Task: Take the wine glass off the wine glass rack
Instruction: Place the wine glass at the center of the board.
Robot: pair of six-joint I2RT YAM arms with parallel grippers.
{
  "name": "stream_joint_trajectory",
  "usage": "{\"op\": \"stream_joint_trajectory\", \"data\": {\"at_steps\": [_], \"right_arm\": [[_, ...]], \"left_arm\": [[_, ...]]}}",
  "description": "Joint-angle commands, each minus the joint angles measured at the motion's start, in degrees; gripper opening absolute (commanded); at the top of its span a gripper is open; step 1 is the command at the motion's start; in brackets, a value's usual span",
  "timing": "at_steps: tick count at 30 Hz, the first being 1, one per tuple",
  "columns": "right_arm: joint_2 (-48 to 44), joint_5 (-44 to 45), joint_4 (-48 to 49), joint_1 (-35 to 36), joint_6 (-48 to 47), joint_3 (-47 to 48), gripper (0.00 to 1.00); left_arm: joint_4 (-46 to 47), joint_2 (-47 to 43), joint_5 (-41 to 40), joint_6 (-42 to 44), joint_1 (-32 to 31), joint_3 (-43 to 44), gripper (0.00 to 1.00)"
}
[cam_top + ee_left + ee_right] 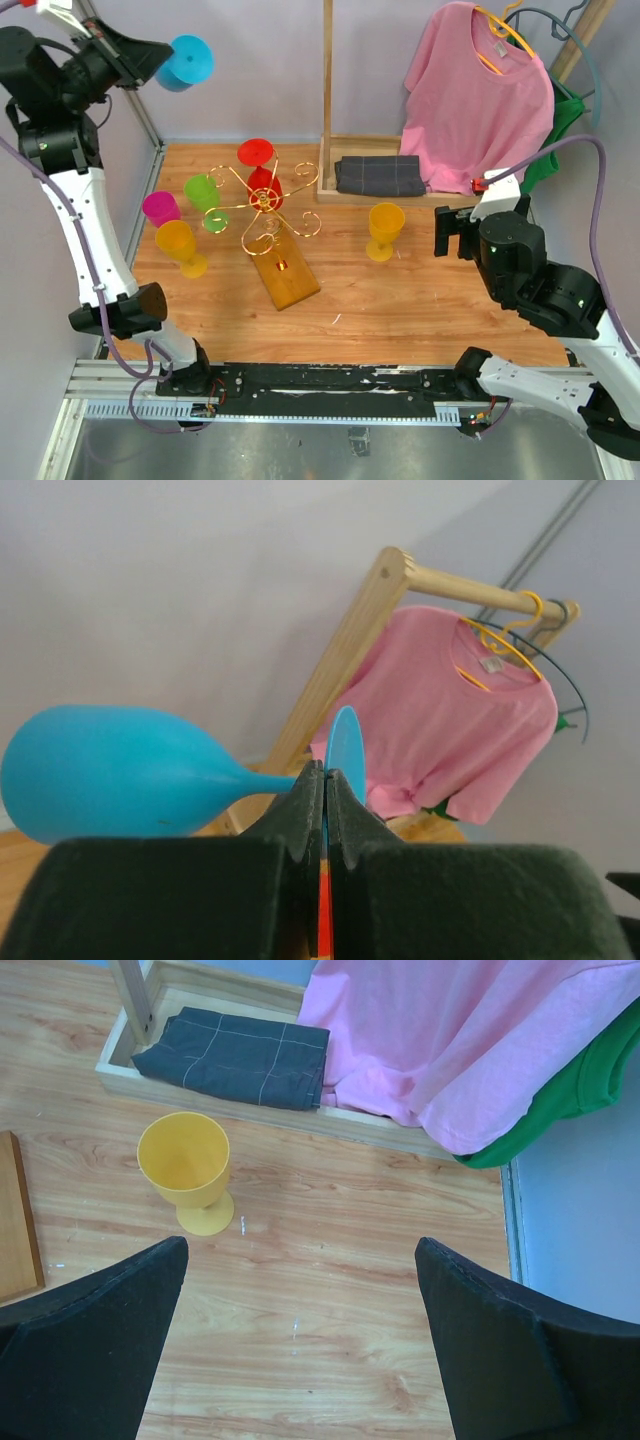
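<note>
My left gripper is raised high at the far left and is shut on a blue wine glass. In the left wrist view the jaws clamp the glass's foot, with the bowl lying sideways to the left. The gold wire wine glass rack stands mid-table on its wooden base. A red glass hangs on the rack and a green glass is at its left arm. My right gripper is open and empty above bare wood.
A pink glass and an orange glass stand left of the rack. A yellow glass stands to its right. At the back are a wooden tray with a folded dark cloth and a hanging pink shirt.
</note>
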Motion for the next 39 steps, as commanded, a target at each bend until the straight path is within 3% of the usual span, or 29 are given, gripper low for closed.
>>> {"op": "stream_joint_trajectory", "data": {"at_steps": [1, 8, 13, 22, 29, 34, 39], "right_arm": [[0.2, 1.7, -1.3, 0.8, 1.3, 2.5, 0.98], [0.0, 2.3, -1.6, 0.8, 1.0, 3.1, 0.99], [0.4, 2.4, -1.7, 0.8, 0.9, 5.2, 0.98], [2.9, 2.9, -3.4, 0.8, 2.5, 9.9, 0.99], [9.9, 4.5, -10.1, 0.7, 4.8, 23.1, 0.99], [15.2, 5.5, -10.7, 0.4, 2.2, 32.1, 0.98], [20.0, 6.6, -10.7, -0.7, -1.1, 42.0, 0.99]], "left_arm": [[-5.1, 0.8, -1.3, 11.4, -7.7, 2.9, 0.0], [-12.0, 1.2, -6.9, 26.7, -19.5, 2.2, 0.0], [-14.0, -2.3, -17.0, 41.2, -31.5, -2.4, 0.0], [-14.2, -3.5, -30.9, 58.4, -47.2, -3.6, 0.0], [-13.9, -3.0, -43.2, 74.1, -62.0, -4.9, 0.0], [-12.3, -1.8, -46.9, 79.2, -67.0, -5.6, 0.0], [-2.8, -5.7, -51.5, 86.6, -73.1, -15.9, 0.0]]}}
